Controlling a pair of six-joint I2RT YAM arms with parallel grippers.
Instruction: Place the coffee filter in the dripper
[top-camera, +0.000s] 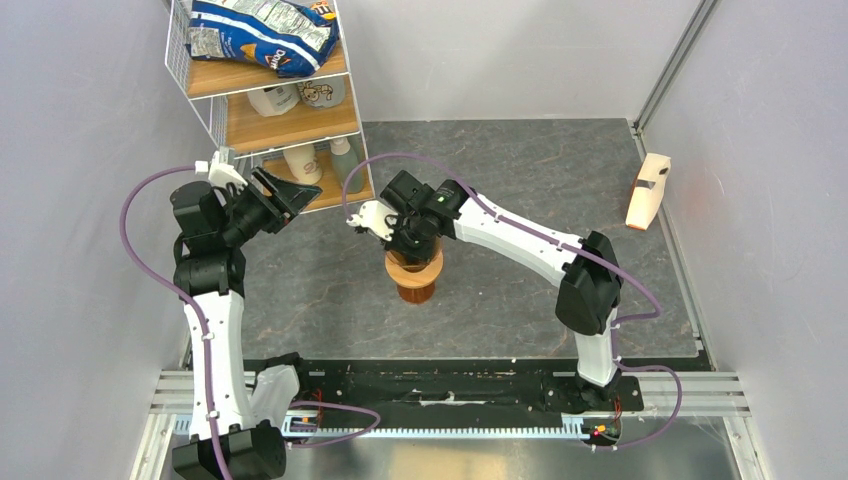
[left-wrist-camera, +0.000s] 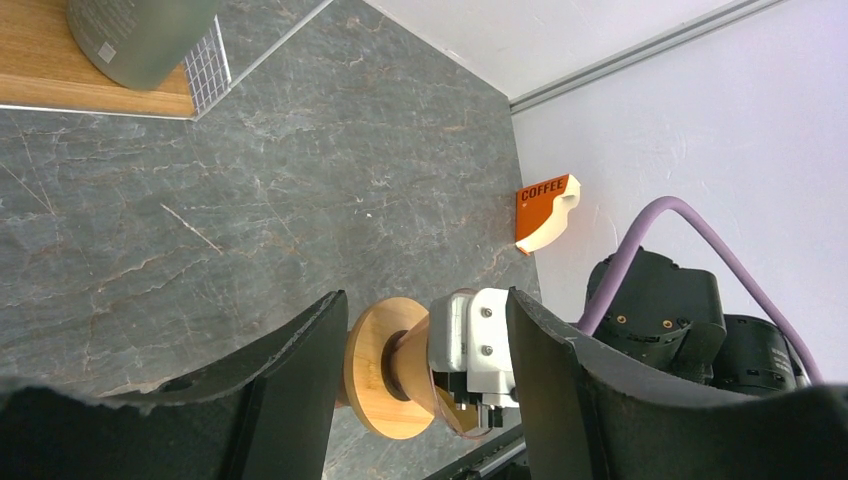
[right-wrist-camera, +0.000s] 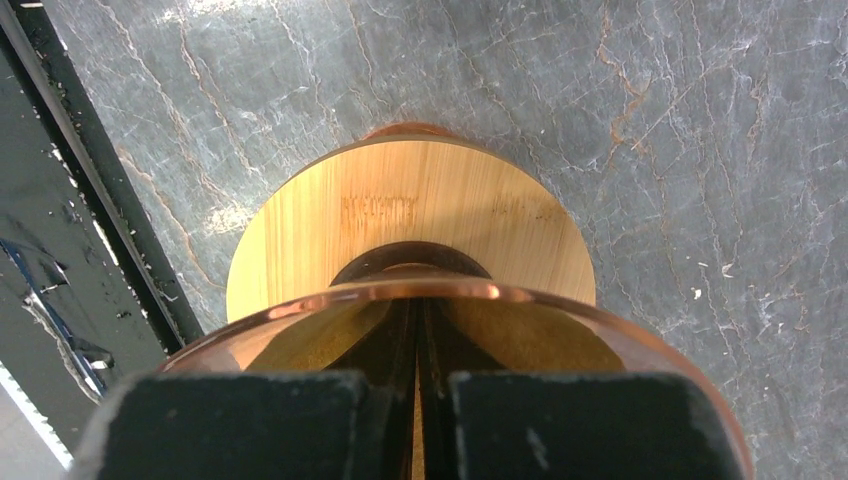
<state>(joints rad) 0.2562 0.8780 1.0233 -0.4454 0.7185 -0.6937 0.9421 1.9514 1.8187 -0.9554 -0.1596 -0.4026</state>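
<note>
The dripper is a light-wood ring (right-wrist-camera: 410, 215) with a dark centre hole, standing mid-table (top-camera: 415, 268) with an amber glass cone (right-wrist-camera: 400, 290) seated in it. The tan-brown coffee filter (right-wrist-camera: 540, 345) lies inside the cone and shows through the glass. My right gripper (right-wrist-camera: 417, 340) reaches down into the cone from above (top-camera: 415, 245), its jaws shut on a thin edge of the filter. My left gripper (top-camera: 285, 195) is open and empty, raised at the left near the shelf. In the left wrist view (left-wrist-camera: 425, 300) it frames the ring (left-wrist-camera: 375, 365) from a distance.
A wire shelf (top-camera: 215, 120) with wooden boards holds a chip bag (top-camera: 265, 30) and bottles at the back left. A pale stand marked COFFEE (top-camera: 647, 190) leans at the right wall, also in the left wrist view (left-wrist-camera: 545, 210). A black rail (top-camera: 450, 385) runs along the near edge.
</note>
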